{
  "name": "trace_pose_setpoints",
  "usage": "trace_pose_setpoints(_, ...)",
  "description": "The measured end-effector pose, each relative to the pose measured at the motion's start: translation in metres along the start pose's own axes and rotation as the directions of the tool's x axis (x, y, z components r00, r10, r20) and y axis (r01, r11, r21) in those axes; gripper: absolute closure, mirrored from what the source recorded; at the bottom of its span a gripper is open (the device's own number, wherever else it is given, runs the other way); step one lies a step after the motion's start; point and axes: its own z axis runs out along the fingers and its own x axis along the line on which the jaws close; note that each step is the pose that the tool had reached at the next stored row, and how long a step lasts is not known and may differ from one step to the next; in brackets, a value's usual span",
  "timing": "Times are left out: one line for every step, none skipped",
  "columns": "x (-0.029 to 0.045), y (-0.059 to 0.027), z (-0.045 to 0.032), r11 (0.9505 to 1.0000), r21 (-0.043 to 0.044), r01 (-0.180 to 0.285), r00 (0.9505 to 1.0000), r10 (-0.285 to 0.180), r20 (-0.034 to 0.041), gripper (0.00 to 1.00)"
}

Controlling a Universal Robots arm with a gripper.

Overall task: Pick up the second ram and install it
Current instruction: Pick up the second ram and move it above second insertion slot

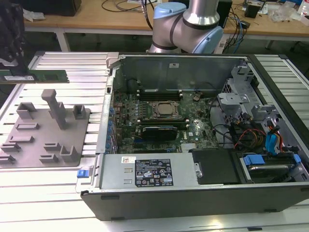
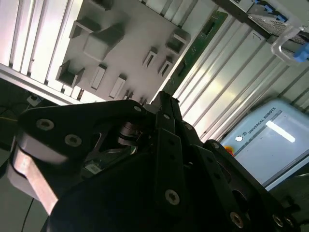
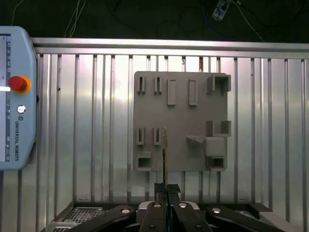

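The end effector is gripping the second ram between closed fingers and holding it in the air over one edge of the grey fixture plate. To my eye this is the carrying step. The pick looks done and the install not begun, since the open computer case is sitting beside the plate on the exterior view's right, well apart from the stick. Installing is going to call for lining the stick's long edge up with a free memory slot on the motherboard and pressing it down squarely.

The first wrist view is showing the stick edge-on, as a thin line running from the fingertips across the plate. The exterior view is giving its flat green side, lying level. The first wrist view is also catching a teach pendant on the ribbed desk beside the plate.
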Motion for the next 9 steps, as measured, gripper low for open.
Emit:
trace_pose_setpoints(0.0001, -0.0064, -0.0002, 1.0000, 0.0001, 0.000, 1.0000, 0.000, 0.0001, 0.91)
trace_pose_setpoints(0.0002, -0.0121, -0.0005, 1.0000, 0.0001, 0.000, 1.0000, 0.000, 0.0001, 0.91)
trace_pose_setpoints(0.0002, -0.0152, -0.0007, 1.0000, 0.0000, 0.000, 1.0000, 0.000, 0.0000, 0.91)
trace_pose_setpoints(0.0002, -0.0175, -0.0008, 1.0000, 0.0000, 0.000, 1.0000, 0.000, 0.0000, 0.91)
trace_pose_setpoints(0.0002, -0.0222, -0.0010, 1.0000, -0.0001, 0.000, 1.0000, 0.000, 0.0000, 0.91)
trace_pose_setpoints(0.0004, -0.0290, -0.0013, 1.0000, 0.0000, 0.000, 1.0000, 0.000, 0.0000, 0.91)
trace_pose_setpoints(0.0004, -0.0361, -0.0016, 1.0000, 0.0001, 0.000, 1.0000, 0.000, 0.0001, 0.91)
trace_pose_setpoints(0.0005, -0.0442, -0.0020, 1.0000, 0.0000, 0.000, 1.0000, 0.000, 0.0000, 0.91)
trace_pose_setpoints(0.0006, -0.0496, -0.0022, 1.0000, 0.0000, 0.000, 1.0000, 0.000, 0.0000, 0.91)
